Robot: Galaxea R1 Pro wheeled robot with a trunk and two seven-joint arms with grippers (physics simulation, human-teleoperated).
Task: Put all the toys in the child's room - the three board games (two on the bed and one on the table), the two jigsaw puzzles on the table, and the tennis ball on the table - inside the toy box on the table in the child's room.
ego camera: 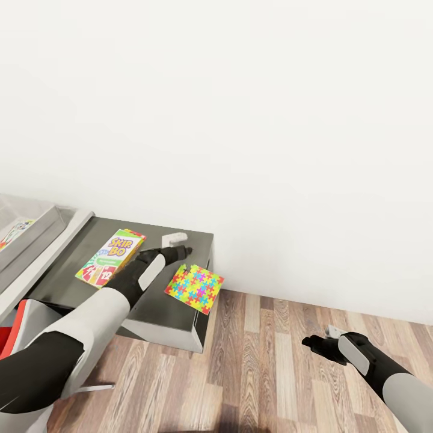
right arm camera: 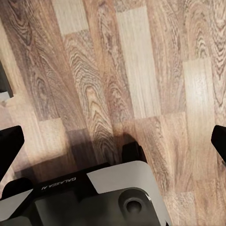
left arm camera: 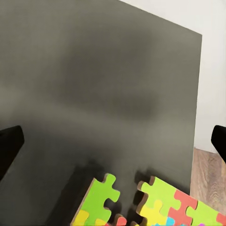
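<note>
A yellow-green and red board game (ego camera: 111, 255) lies flat on the dark grey side unit of the table (ego camera: 66, 267). To its right, a jigsaw puzzle (ego camera: 194, 288) (left arm camera: 155, 202) rests at the unit's right edge, one corner hanging over. My left gripper (ego camera: 180, 250) (left arm camera: 113, 141) hovers open over the bare dark top, just behind the puzzle and apart from it. At the far left stands the toy box (ego camera: 42, 225), with something colourful in it. Off to the right, my right gripper (ego camera: 317, 343) (right arm camera: 113, 141) is open above the wooden floor, holding nothing.
A plain white wall runs behind the table. The red and white chair (ego camera: 18, 325) sits at the lower left, under my left arm. Wooden floor (ego camera: 270, 361) stretches to the right of the unit. My grey base (right arm camera: 94, 197) appears in the right wrist view.
</note>
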